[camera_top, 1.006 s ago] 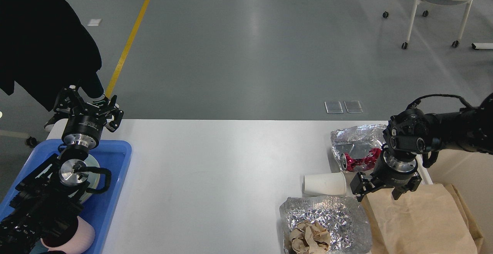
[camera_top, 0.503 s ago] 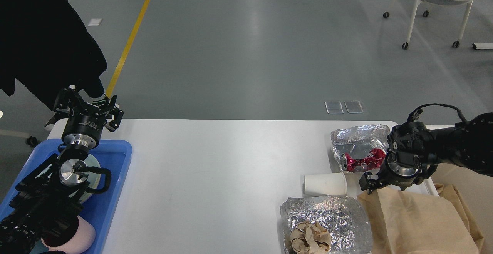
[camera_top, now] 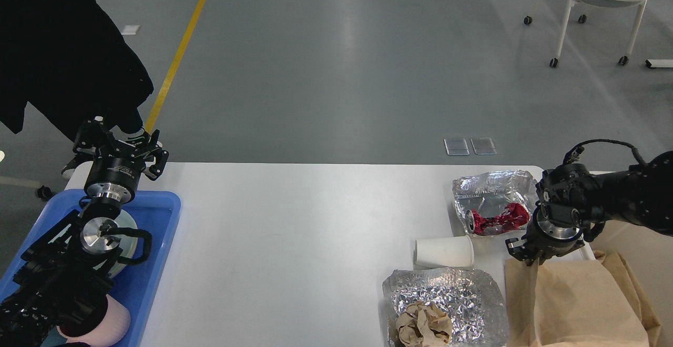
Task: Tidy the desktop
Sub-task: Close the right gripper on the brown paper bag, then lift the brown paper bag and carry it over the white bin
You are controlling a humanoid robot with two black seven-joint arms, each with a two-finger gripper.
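Worktop (camera_top: 294, 242) fills the lower centre of frame; rigid, fixed, not to be gripped. Litter at lower right judged light and crushable: paper cup (camera_top: 443, 251) lying on its side. Right pincer (camera_top: 528, 255) at brown bag (camera_top: 578, 305) top edge, pinching it. Left pincer (camera_top: 122, 148) spread, empty.

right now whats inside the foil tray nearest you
A crumpled wad of brown paper sits in the foil tray. Whatever lies under the wad is covered, and the tray's near edge is out of view.

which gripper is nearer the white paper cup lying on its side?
Right. The right gripper hangs just right of the paper cup, at the brown paper bag's top edge. The left gripper is far across the desktop, above the blue tray.
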